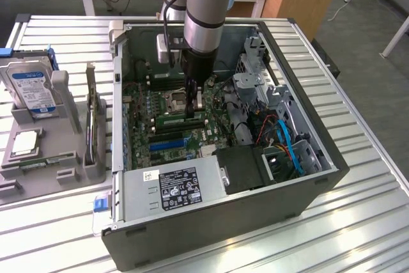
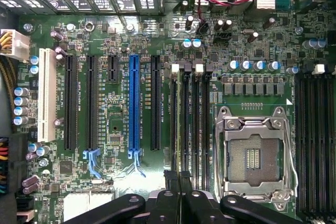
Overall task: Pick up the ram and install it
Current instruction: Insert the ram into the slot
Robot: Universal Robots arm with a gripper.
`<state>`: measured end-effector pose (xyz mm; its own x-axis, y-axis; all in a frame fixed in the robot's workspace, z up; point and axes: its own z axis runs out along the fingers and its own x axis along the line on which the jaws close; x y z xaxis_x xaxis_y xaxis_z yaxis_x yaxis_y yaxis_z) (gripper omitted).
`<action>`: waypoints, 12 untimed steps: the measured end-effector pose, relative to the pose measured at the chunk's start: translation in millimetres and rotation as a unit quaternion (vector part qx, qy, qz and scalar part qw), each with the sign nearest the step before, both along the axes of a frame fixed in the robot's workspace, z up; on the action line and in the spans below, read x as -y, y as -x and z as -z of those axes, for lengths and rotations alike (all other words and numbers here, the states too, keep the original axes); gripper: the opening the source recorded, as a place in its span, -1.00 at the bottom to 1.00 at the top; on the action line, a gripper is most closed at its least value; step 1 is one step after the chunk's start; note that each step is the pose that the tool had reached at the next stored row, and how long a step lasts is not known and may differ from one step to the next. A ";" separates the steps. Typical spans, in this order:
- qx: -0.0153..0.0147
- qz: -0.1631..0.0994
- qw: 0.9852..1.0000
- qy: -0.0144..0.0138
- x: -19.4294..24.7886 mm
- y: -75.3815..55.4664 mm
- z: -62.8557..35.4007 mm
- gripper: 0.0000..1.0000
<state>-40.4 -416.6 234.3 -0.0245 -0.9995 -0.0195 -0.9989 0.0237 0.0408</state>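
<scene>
Black fingers (image 2: 171, 183) closed together, tips touching the green ram (image 1: 182, 119); ram upright on the motherboard (image 2: 118, 179)

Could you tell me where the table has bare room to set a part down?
Bare slats of the table beside the computer case, at the exterior view's right, and in front of the grey tray. Tray and case are crowded.

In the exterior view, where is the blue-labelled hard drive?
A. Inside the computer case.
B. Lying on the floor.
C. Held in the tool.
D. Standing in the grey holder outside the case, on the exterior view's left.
D: the hard drive stands upright in the grey holder, outside the open computer case.
</scene>
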 end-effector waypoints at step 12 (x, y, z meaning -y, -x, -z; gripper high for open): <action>0.000 0.000 1.000 0.000 0.3 0.0 1.0 -0.76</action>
<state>-40.4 -416.9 233.3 -0.0245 -0.9995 -0.0192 -0.9989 0.0237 0.0408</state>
